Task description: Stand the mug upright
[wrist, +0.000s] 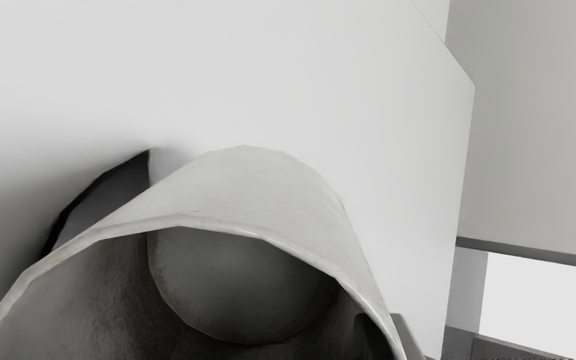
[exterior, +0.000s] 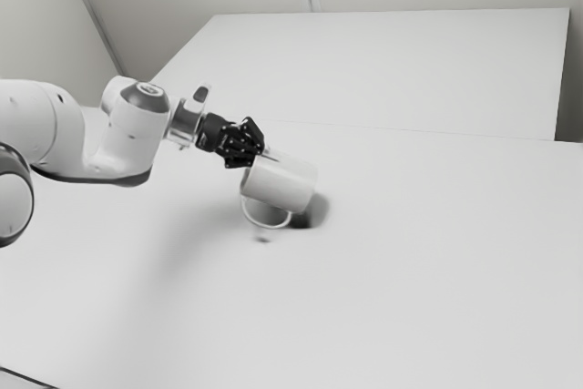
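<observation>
The mug (exterior: 284, 183) is near the middle of the frame in the exterior view, just left of centre, over the counter (exterior: 410, 280). It is not upright: it leans well over on its side, its open end toward the upper left of the frame and its closed end toward the lower right. The handle (exterior: 262, 225) hangs on the lower side, and a small dark shadow (exterior: 262, 240) sits on the counter just below it. A broad, soft shadow spreads toward the lower left.

The white arm (exterior: 127, 143) comes in from the left edge, and its black end effector (exterior: 264, 152) meets the mug at the upper part of the open end. It is grasping the mug by its wall: in the wrist view one finger (wrist: 369, 335) is inside the rim (wrist: 178, 220) and the other is outside, with the wall between them. That view looks into the hollow of the mug, down to its round inner bottom (wrist: 238, 285).

Behind the counter, a pale surface (exterior: 392, 61) stretches across the upper right of the exterior view.
</observation>
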You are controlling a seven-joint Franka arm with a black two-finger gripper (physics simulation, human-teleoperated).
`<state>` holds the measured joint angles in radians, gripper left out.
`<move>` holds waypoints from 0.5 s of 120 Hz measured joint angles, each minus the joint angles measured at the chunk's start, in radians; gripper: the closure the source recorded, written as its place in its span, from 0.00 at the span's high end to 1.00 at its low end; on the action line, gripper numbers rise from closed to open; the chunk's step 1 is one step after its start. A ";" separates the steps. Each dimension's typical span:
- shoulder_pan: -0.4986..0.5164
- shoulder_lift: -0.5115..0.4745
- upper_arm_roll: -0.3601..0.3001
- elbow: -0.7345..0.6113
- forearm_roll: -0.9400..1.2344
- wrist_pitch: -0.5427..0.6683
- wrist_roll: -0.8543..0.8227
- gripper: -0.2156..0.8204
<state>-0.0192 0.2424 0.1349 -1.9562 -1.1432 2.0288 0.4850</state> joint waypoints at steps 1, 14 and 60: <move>0.000 -0.003 -0.001 0.000 0.009 0.003 -0.002 0.04; 0.000 -0.040 -0.013 0.000 0.152 0.038 -0.041 0.04; -0.053 -0.119 -0.035 0.011 0.885 0.060 -0.400 0.04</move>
<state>-0.0720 0.1229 0.1000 -1.9449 -0.2579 2.0889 0.0847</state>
